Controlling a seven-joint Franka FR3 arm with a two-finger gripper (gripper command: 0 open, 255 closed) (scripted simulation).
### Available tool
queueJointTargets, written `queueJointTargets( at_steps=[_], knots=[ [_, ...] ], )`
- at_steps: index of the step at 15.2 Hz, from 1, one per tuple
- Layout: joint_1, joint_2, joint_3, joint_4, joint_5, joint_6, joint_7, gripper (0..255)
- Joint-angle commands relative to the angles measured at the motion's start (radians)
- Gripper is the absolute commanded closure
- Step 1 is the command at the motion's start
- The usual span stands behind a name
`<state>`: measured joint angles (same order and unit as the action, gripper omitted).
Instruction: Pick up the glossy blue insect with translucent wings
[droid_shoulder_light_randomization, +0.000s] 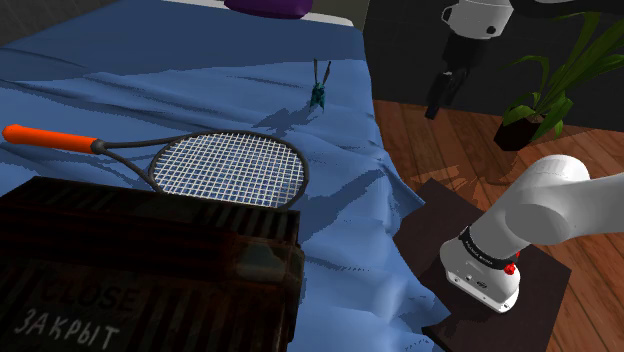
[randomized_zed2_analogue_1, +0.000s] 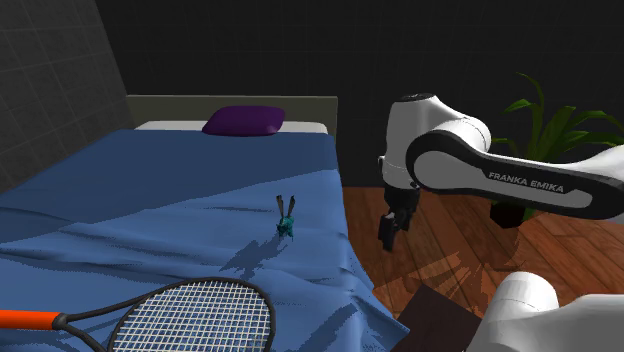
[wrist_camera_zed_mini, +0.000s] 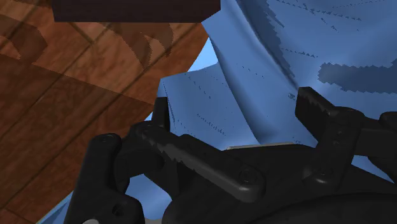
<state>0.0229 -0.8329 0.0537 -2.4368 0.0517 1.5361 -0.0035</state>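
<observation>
Fingers wide apart, holding nothing; the insect looks light and fragile, so I'd pinch its body, not wings.

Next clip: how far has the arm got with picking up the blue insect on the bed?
Nothing looks done: the insect stands untouched on the blue sheet, near its edge. Under way: the hand hangs open and empty over the wooden floor beside the bed, apart from the insect. Left: move over the sheet, lower around the insect, close and lift.
</observation>
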Motion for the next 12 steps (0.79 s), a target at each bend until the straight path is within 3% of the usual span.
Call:
queueJointTargets(
  at_steps=[1, 12],
  knots=[
    [0.000, 0.000, 0.000, 0.000, 0.000, 0.000, 0.000, 0],
    [-0.040, 0.304, 0.139, 0.169, 0.078, 0.292, 0.276, 0]
  ],
)
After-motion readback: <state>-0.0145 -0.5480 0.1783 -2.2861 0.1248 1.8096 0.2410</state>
